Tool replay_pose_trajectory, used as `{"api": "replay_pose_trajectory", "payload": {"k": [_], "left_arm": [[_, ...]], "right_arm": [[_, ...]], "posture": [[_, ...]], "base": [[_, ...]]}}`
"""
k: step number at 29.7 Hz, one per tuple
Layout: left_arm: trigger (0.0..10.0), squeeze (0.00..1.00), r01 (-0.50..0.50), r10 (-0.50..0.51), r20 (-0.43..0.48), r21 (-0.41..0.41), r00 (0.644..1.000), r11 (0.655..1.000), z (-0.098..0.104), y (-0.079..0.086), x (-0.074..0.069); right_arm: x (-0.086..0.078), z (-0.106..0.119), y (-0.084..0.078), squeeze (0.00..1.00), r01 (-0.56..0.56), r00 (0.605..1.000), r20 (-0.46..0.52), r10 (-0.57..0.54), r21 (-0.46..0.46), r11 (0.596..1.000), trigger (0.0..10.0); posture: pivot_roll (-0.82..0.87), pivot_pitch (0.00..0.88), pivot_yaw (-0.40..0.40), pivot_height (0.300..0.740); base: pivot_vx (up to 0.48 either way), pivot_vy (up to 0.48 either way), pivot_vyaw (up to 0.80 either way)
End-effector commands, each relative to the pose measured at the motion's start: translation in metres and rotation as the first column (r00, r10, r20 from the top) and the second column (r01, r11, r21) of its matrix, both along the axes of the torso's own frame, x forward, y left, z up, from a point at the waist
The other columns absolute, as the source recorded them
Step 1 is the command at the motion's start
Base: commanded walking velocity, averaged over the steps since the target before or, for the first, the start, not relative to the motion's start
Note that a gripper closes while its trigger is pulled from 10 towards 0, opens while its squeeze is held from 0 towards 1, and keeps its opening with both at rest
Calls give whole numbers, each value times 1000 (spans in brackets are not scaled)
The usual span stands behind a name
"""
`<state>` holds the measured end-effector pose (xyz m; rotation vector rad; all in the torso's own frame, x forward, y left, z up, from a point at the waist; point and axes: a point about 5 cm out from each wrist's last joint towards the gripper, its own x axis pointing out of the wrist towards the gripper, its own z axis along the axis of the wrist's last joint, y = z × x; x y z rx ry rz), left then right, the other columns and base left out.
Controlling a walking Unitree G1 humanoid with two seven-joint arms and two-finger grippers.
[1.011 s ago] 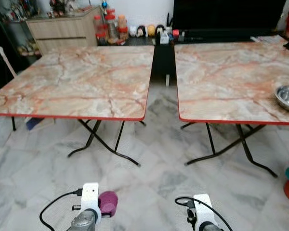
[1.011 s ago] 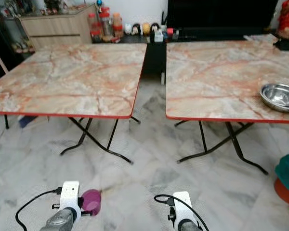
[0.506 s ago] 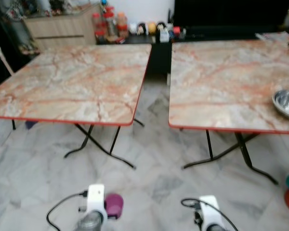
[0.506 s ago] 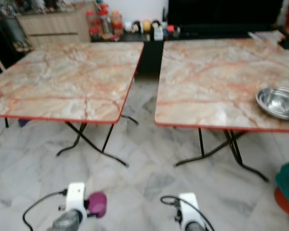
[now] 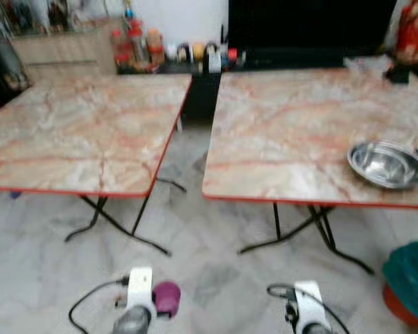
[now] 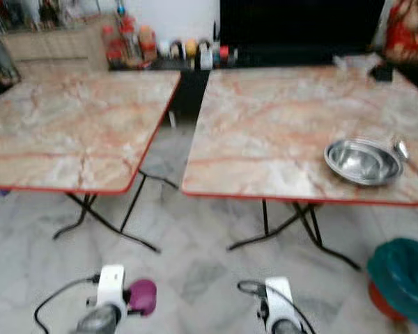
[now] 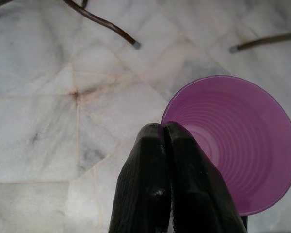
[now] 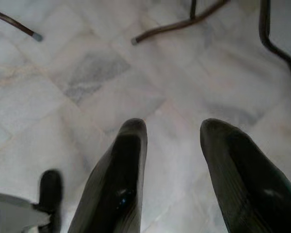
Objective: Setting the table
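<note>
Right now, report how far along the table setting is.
Done: a steel bowl sits on the right table. In hand: the left gripper is shut on the rim of a purple cup, held low over the floor. The right gripper is open and holds nothing. Left: the cup is not yet on a table, and the left table is bare.

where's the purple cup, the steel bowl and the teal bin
purple cup (image 7: 237, 145), left wrist view, ribbed inside wall
steel bowl (image 5: 386, 164), left eye view, middle of its hollow
teal bin (image 6: 404, 277), right eye view, top surface
</note>
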<state>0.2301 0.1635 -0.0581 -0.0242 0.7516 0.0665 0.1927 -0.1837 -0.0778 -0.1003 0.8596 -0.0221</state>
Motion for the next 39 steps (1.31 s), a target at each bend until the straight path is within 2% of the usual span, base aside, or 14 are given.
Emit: {"api": "replay_pose_trajectory", "payload": {"k": [1,16,28,39], "left_arm": [[10000,0,-14,14,1,8,1000,1000,0,6,-1],[10000,0,8,-7,39,-16,999,1000,4,4,4],[10000,0,16,-16,40,-14,999,1000,3,4,3],[10000,0,-2,4,73,-30,997,1000,5,10,2]], "right_arm": [[2,0,9,0,-11,1000,10,11,20,1000,10000],[0,-1,9,0,6,1000,2,-6,25,1000,10000],[0,-1,12,0,5,1000,2,-5,41,999,10000],[-1,-2,12,0,-7,1000,0,7,29,1000,10000]], "posture": [[17,0,44,740],[14,0,49,740],[12,0,50,740],[23,0,48,740]], "base": [[247,-292,0],[247,-289,0],[244,-291,-549],[0,-119,0]]}}
